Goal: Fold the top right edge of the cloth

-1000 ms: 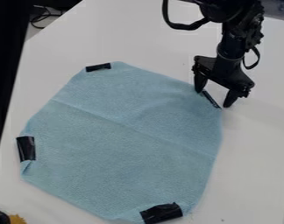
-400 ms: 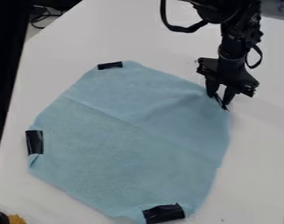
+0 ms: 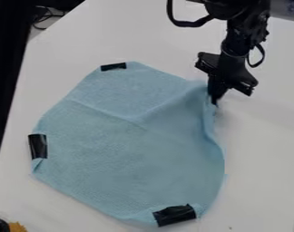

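Observation:
My black gripper [image 3: 215, 100] hangs at the upper right of the table, shut on the cloth's top right edge. The light blue cloth [image 3: 125, 140] lies on the table, with its right side raised into a fold just below the fingertips. Black tape strips sit on its other edges: a top strip [image 3: 114, 66], a left strip [image 3: 38, 146] and a bottom strip [image 3: 175, 215]. The tape at the gripped edge is mostly hidden by the fingers.
The white table [image 3: 264, 149] extends around the cloth. A dark vertical object [image 3: 7, 68] runs along the left side. At the bottom left corner is a black and yellow item [image 3: 16, 227].
The gripper's fingers have closed on the cloth's top right edge and drawn it up and to the left. The cloth first slid right, and its right side has since bunched inward.

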You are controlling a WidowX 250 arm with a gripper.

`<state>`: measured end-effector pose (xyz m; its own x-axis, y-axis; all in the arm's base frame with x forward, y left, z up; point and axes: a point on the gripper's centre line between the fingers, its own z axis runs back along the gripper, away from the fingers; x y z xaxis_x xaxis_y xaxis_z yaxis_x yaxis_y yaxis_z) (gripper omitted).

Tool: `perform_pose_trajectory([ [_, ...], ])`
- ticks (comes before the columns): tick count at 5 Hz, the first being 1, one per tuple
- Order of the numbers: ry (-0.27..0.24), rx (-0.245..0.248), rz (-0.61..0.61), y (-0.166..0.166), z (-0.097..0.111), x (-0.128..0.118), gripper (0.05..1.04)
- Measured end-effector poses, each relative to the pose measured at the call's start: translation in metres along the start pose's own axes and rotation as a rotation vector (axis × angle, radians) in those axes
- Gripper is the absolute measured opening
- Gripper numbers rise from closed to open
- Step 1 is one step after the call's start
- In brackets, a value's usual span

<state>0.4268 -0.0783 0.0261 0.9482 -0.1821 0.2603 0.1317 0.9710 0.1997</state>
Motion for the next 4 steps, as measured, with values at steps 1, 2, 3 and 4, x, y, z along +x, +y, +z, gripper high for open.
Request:
perform_pose_trajectory([
  [1, -0.074, 0.042, 0.138, 0.016, 0.04, -0.011, 0.058],
  [2, -0.127, 0.052, 0.261, 0.026, 0.054, -0.042, 0.055],
  [3, -0.164, 0.054, 0.348, 0.043, 0.059, -0.092, 0.055],
  [4, -0.13, 0.006, 0.397, 0.053, 0.037, -0.135, 0.077],
])
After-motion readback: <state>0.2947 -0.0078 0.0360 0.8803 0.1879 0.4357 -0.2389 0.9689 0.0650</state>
